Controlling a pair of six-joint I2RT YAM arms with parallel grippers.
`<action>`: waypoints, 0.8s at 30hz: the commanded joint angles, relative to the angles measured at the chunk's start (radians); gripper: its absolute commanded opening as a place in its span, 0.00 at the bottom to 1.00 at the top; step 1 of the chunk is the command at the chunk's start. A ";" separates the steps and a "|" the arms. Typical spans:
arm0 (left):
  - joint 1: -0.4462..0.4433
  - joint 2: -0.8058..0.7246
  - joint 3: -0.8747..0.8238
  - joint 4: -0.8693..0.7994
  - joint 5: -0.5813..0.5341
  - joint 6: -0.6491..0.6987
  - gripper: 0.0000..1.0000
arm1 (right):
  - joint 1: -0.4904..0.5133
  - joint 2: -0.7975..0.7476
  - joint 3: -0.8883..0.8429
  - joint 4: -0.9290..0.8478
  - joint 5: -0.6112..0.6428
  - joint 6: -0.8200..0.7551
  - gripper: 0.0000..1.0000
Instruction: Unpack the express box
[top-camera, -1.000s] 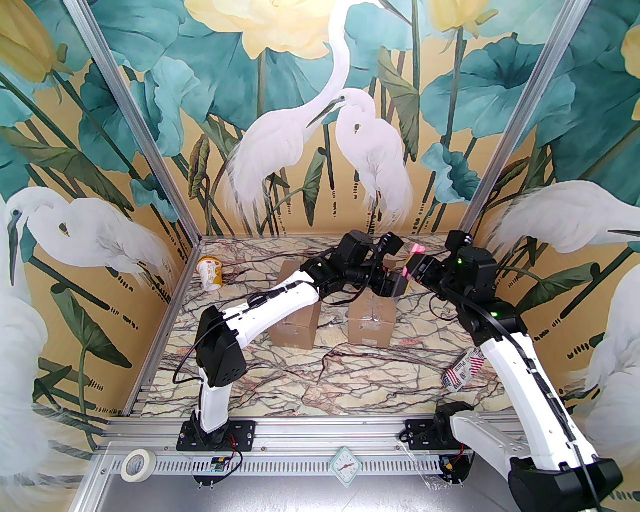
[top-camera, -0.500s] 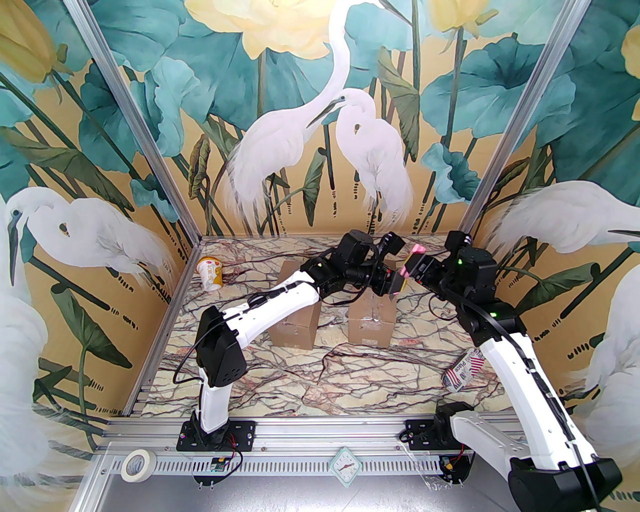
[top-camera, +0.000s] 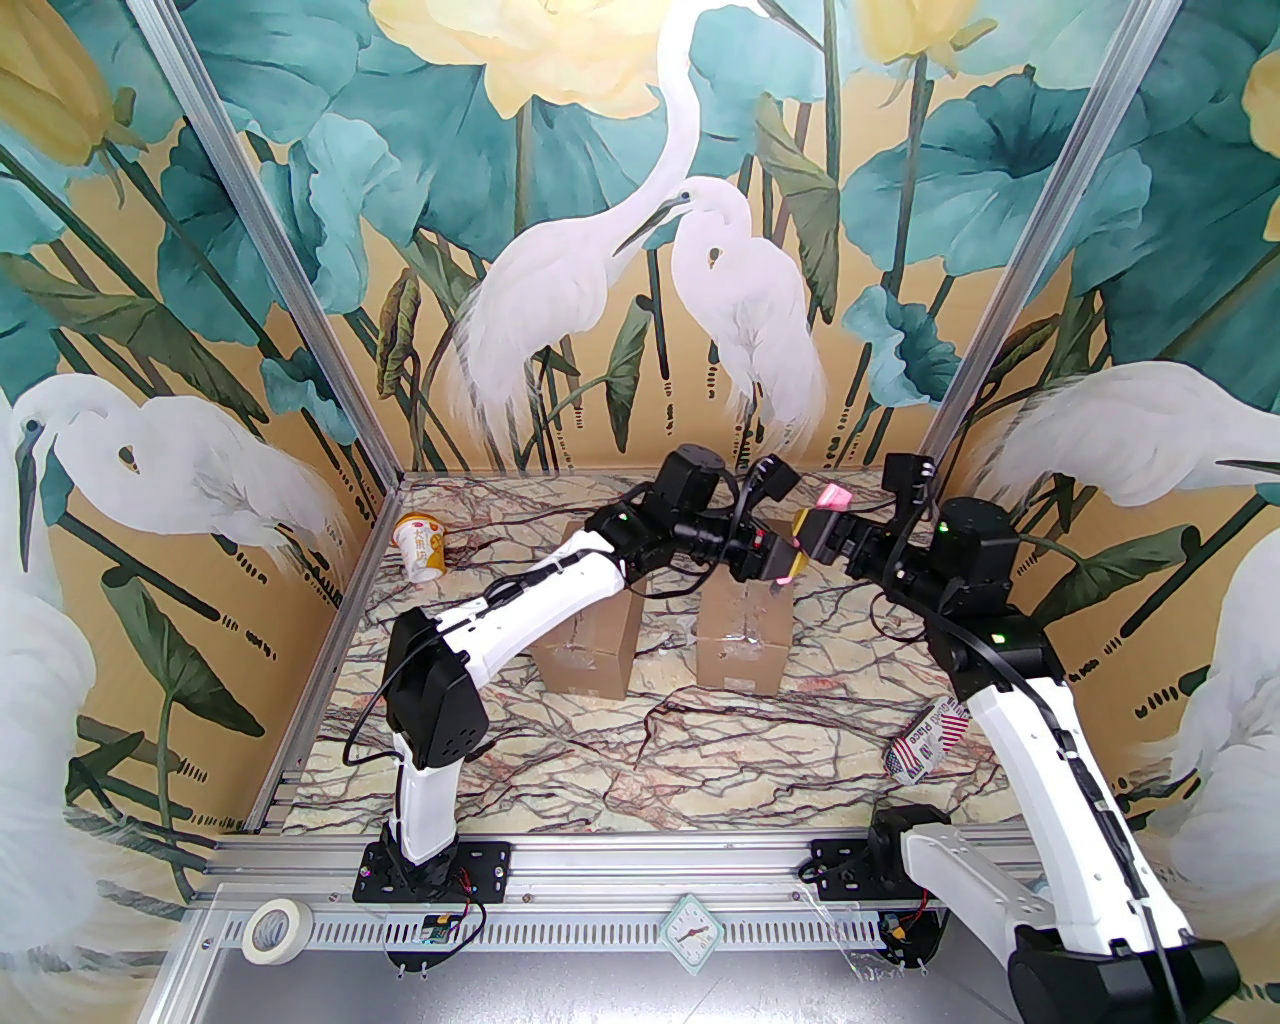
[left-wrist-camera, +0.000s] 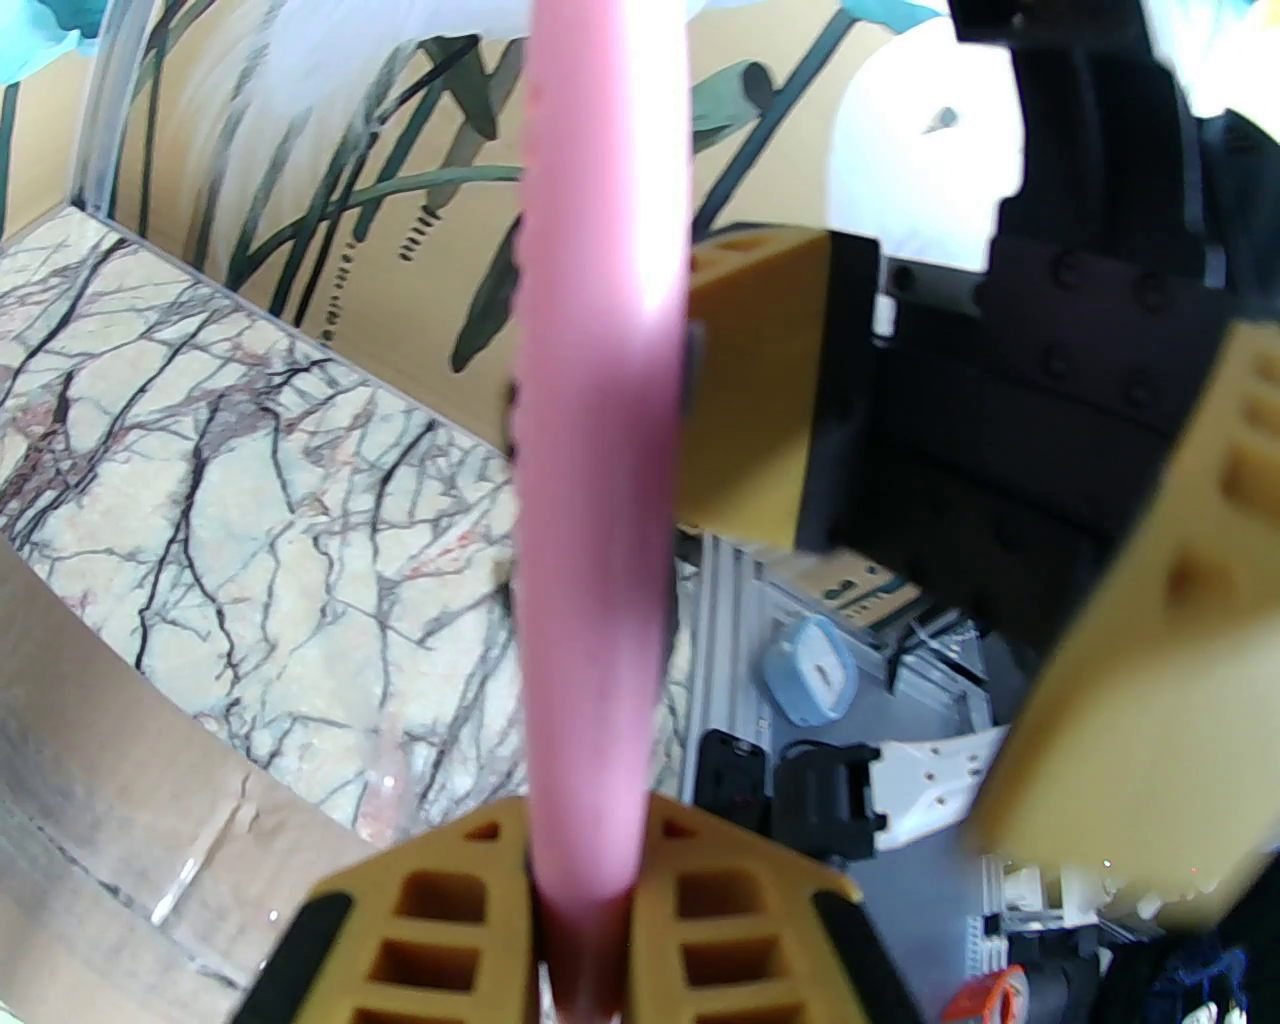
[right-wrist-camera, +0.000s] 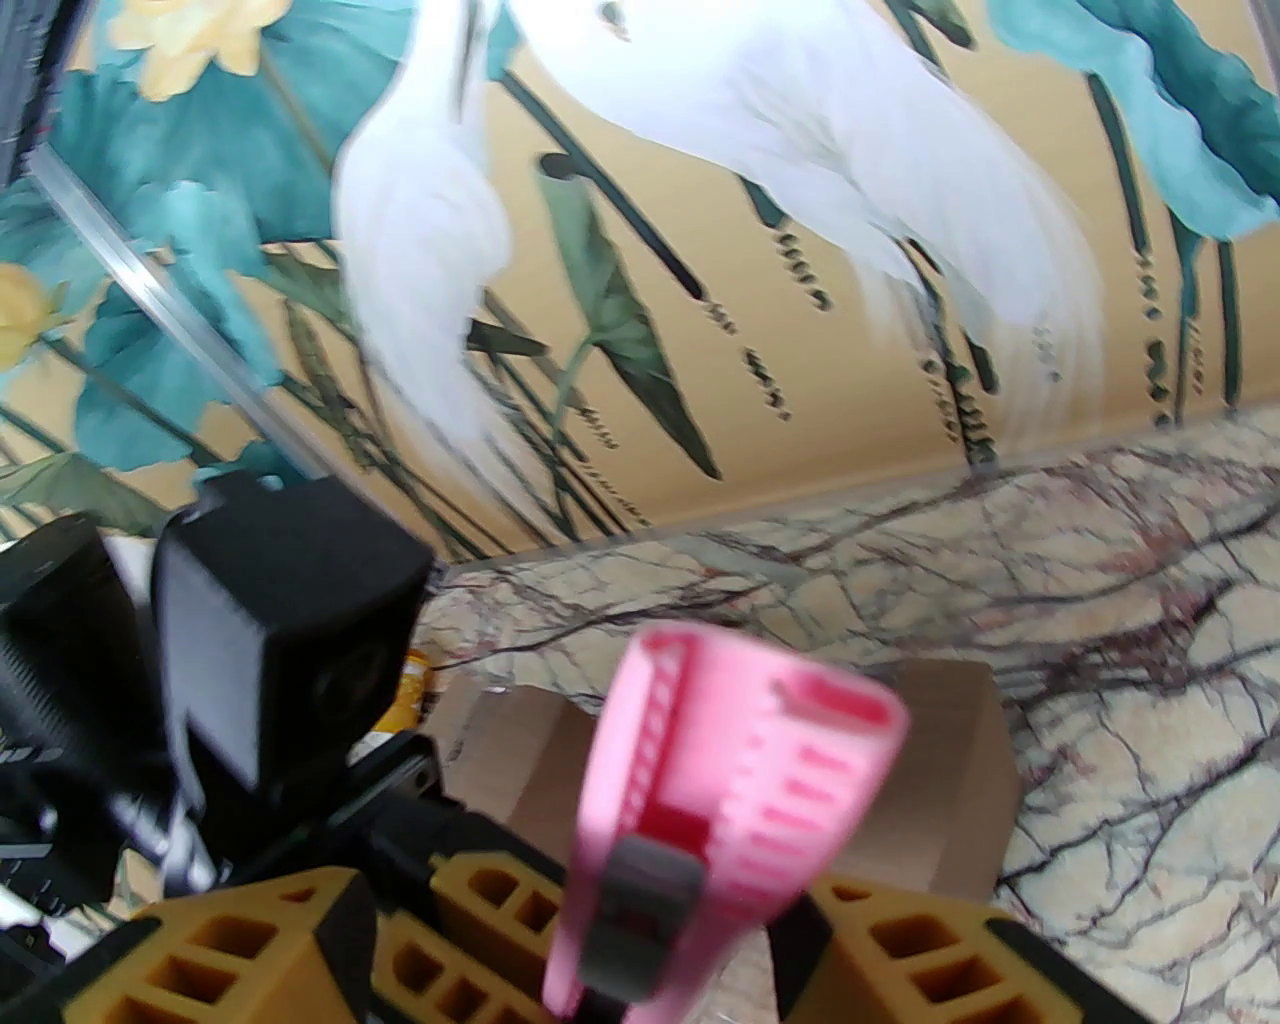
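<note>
Top view: both arms meet over the back of the table (top-camera: 700, 760), above the right-hand box (top-camera: 740, 640). The left-hand box (top-camera: 585, 650) sits near it, partly under the left arm. Both look taped shut. The pink cutter (top-camera: 833, 496) is up in the air between the left gripper (top-camera: 778, 560) and the right gripper (top-camera: 818, 535), which are nose to nose.

Left wrist: the left fingers (left-wrist-camera: 450, 900) are pinched tight on one end of the cutter, and its body runs straight away from the camera (can't tell if the blade is out). The right gripper's yellow fingers beyond stand well apart, one just beside the cutter and the other well clear. That reads as spread wide and gripping nothing.

Right wrist: the cutter sticks up between yellow fingers with its slider facing this camera (too blurred to judge contact here). Cardboard shows behind it.

My read: this is the tool handover, with the left arm taking the cutter. No cut is made yet and the tape looks intact. Next, the right arm needs to back off without knocking the cutter. The left then needs to turn the business end down and line it up on the tape seam of the box below.
</note>
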 joint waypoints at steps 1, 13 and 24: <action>0.004 -0.047 0.042 -0.037 0.134 0.032 0.13 | -0.029 -0.018 -0.036 0.133 -0.205 -0.039 0.70; 0.006 -0.061 0.063 -0.045 0.244 0.027 0.12 | -0.059 -0.020 -0.144 0.449 -0.392 0.018 0.55; 0.002 -0.052 0.074 -0.072 0.272 0.035 0.11 | -0.059 0.031 -0.163 0.612 -0.444 0.085 0.37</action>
